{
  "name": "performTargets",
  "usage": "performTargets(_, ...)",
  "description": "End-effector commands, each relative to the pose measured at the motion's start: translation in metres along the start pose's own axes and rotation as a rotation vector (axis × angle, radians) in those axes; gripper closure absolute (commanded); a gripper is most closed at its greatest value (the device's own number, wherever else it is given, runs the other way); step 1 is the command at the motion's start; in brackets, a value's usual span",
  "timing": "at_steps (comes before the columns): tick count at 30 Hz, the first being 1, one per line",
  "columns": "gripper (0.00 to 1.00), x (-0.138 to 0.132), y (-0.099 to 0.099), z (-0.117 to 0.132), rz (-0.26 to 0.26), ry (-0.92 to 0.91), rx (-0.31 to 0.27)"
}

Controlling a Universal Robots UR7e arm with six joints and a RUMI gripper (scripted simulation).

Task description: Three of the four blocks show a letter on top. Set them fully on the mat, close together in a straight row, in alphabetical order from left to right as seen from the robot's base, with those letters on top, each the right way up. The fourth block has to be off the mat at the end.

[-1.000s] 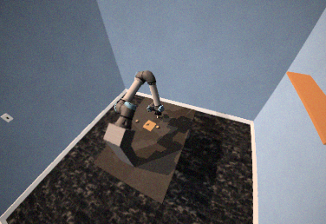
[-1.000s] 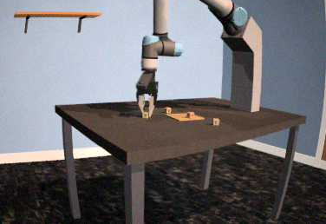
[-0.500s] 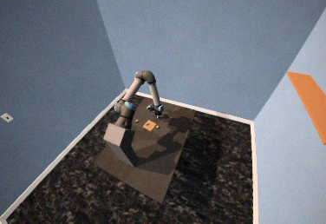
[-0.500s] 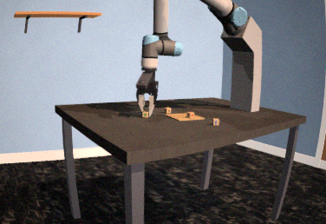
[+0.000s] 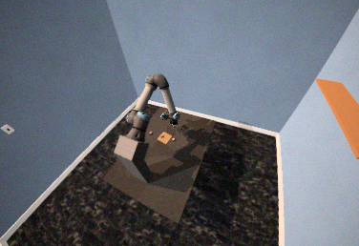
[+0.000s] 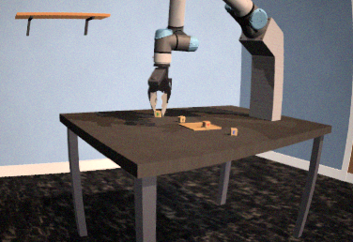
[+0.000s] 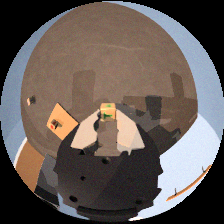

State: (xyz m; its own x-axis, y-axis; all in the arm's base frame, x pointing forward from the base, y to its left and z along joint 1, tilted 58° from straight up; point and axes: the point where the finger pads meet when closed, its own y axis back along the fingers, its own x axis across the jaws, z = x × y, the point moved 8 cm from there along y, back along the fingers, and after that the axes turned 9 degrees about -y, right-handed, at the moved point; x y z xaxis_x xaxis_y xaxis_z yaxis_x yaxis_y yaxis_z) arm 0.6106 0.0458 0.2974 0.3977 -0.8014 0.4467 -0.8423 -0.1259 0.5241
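Your black pincer with pale fingertips [image 6: 159, 111] is closed on a small tan wooden-looking block with green markings [image 6: 158, 113] [image 7: 107, 112], off the orange square mat [image 5: 161, 141] [image 6: 188, 127] [image 7: 62, 111], which carries a red-marked tan block [image 6: 207, 124] [image 7: 55, 125], while a blue-marked tan block [image 6: 234, 131] sits off it on the dark brown worktop [image 5: 164, 206] [image 6: 141, 151] [image 7: 110, 60].

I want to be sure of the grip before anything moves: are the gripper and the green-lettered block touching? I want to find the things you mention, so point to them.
Touching. The wrist view shows the gripper [image 5: 174, 123] [image 6: 159, 114] [image 7: 108, 110] with its fingertips against opposite sides of the green-lettered block [image 6: 158, 113] [image 7: 108, 111].
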Motion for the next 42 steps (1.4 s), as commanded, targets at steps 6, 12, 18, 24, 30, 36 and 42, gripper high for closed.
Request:
performTargets(6, 0.95, 0.000, 0.036, 0.000, 0.000, 0.001, 0.001)
performTargets(12, 0.95, 0.000, 0.053, 0.000, 0.000, 0.001, 0.001)
performTargets(18, 0.95, 0.000, 0.057, 0.000, 0.000, 0.001, 0.001)
performTargets(24, 0.95, 0.000, 0.057, 0.000, 0.000, 0.001, 0.001)
performTargets(30, 0.95, 0.000, 0.057, 0.000, 0.000, 0.000, 0.001)
performTargets(36, 0.95, -0.001, 0.056, 0.001, 0.000, -0.015, 0.001)
performTargets(42, 0.95, -0.002, 0.056, 0.002, 0.000, -0.043, 0.001)
